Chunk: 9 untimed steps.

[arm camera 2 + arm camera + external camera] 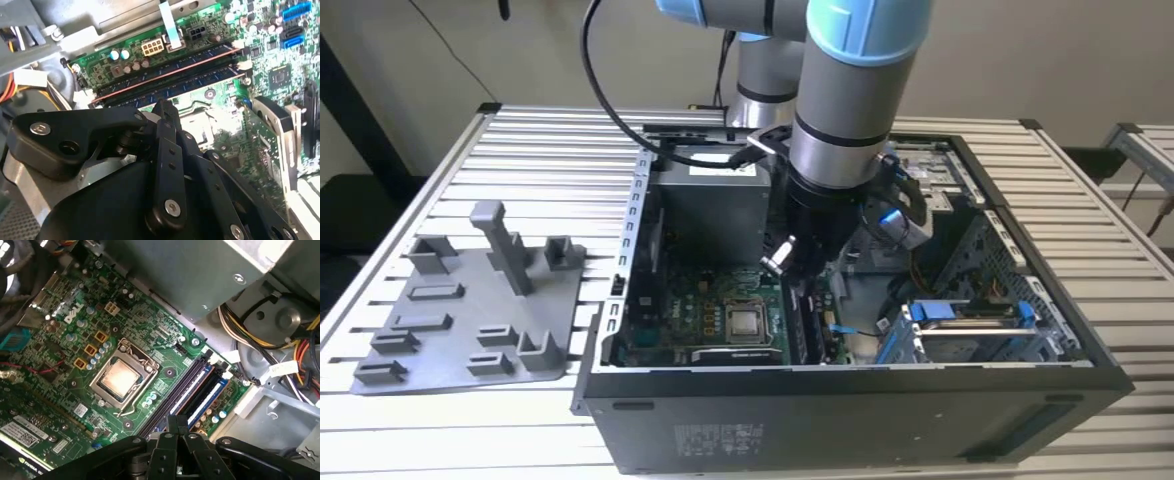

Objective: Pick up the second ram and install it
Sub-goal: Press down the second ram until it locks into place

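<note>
I see one open computer case and one processor, with four memory slots beside it. My gripper hangs over the slots, fingers narrow and pressed together. In one slot stands a long thin strip with a reddish edge. I cannot tell if it is the second ram.

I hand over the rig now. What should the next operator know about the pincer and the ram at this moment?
Pincer: low inside the computer case, right above the memory slots, beside the processor socket.
Job's things: a thin reddish strip lies along one slot; I cannot tell whether it is the second ram.
Grey fixture: outside the case, on the exterior view's left.
Done: arm brought to the slots.
Left: seating unconfirmed; check it.
</note>
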Each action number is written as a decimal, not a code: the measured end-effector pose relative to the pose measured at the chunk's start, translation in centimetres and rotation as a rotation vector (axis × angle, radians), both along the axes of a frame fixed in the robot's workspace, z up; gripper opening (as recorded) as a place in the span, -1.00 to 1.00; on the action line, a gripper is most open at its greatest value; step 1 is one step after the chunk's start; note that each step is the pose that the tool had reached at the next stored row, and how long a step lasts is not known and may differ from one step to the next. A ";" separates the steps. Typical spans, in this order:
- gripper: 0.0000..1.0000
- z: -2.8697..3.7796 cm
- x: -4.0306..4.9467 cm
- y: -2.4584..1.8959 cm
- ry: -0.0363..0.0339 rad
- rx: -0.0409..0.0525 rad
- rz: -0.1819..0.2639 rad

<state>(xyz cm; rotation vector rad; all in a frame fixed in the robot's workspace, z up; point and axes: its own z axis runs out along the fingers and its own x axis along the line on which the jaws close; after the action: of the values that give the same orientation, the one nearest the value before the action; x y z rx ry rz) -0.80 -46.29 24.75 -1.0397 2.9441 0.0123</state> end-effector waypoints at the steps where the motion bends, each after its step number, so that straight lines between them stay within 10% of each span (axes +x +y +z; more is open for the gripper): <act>1: -0.79 0.00 0.00 0.00 0.0000 0.0001 0.018; 9: -0.79 -0.02 0.00 0.00 -0.0011 0.0029 0.164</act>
<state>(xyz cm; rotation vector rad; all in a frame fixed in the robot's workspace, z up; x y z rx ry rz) -0.80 -46.29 24.72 -1.2762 2.8481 0.0184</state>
